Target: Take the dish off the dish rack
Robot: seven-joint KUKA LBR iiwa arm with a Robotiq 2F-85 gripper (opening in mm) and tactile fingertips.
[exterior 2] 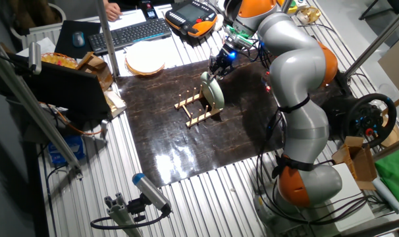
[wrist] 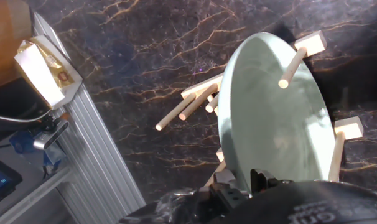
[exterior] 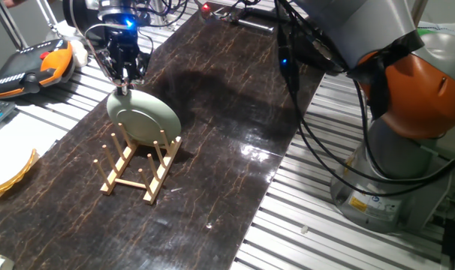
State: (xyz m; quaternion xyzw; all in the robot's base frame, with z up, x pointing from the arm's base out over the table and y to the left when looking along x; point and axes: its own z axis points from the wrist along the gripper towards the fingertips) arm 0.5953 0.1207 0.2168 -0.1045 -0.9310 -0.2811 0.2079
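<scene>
The pale green dish (exterior: pixel 143 116) stands on edge in the light-wood dish rack (exterior: pixel 130 171), leaning between its upright pegs. My gripper (exterior: pixel 123 85) comes down from above and is part open around the dish's top rim. The other fixed view shows the dish (exterior 2: pixel 214 93) edge-on at the rack's (exterior 2: pixel 193 109) right end, with the gripper (exterior 2: pixel 217 71) just over it. From the hand view, the dish (wrist: pixel 275 112) fills the right half, its rim running between my fingertips (wrist: pixel 247 182). Rack pegs (wrist: pixel 182 112) stick out on both sides of it.
A dark marbled mat (exterior: pixel 227 157) covers the table under the rack. A yellowish plate (exterior: pixel 6 176) lies off the mat at the left edge, an orange teach pendant (exterior: pixel 32 66) behind it. A keyboard (exterior 2: pixel 130 31) and cardboard boxes (exterior 2: pixel 87 66) stand beyond the mat. The arm's base (exterior: pixel 408 112) rises on the right.
</scene>
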